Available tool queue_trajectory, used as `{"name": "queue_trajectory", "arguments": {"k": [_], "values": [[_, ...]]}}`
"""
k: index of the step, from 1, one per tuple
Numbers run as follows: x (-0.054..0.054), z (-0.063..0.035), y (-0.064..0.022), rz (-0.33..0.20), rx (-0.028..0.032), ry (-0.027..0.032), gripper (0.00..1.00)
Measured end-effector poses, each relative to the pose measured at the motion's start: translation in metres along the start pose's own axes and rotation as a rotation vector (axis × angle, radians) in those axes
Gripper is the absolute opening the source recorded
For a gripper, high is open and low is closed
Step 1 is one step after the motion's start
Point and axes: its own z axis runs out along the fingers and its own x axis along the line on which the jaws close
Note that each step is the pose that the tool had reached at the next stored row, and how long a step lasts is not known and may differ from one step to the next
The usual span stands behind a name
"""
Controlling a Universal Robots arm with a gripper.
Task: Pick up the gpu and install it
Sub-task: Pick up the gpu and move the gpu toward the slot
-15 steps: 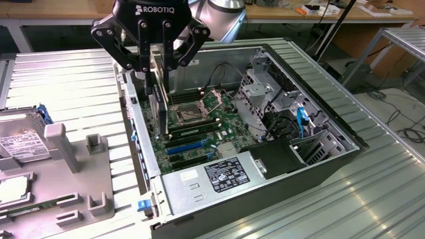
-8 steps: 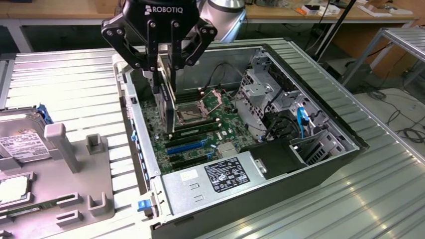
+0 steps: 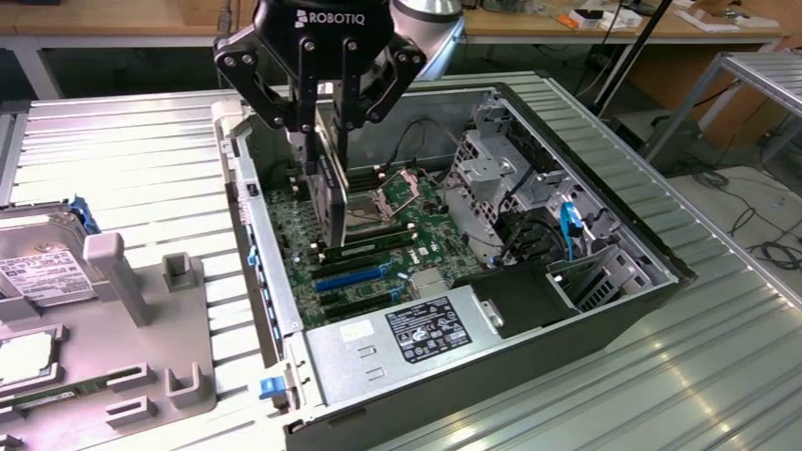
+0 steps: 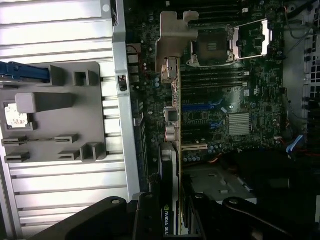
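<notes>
Holds the gpu (image 3: 329, 202) upright in the hand (image 3: 319, 141), with the black fingers (image 3: 269, 103) clamped on the card's upper edge from both faces. Hangs inside the open computer case (image 3: 602, 188), lying on its side in the middle of the ribbed metal counter (image 3: 715, 376). Keeps the card's lower edge in the air well above the slots of the green motherboard (image 3: 376, 240), just beside the CPU socket (image 3: 376, 202). From the wrist, looks straight down the card's thin edge to its silver bracket (image 4: 172, 45) at the far end, close to the case wall. Elsewhere in the case: a grey power supply (image 3: 401, 334) with a label at the nearer end, and a blue cable (image 3: 570, 230) by the drive cage. Toward the counter edge on the exterior view's left: a grey holder (image 3: 138, 301) and a labelled hard drive (image 3: 38, 272).
</notes>
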Motion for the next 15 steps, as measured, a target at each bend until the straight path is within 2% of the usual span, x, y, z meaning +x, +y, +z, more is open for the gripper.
{"name": "queue_trajectory", "arguments": {"k": [15], "values": [[-0.024, 0.0002, 0.0018, 0.0, 0.0001, 0.0, 0.27]]}}
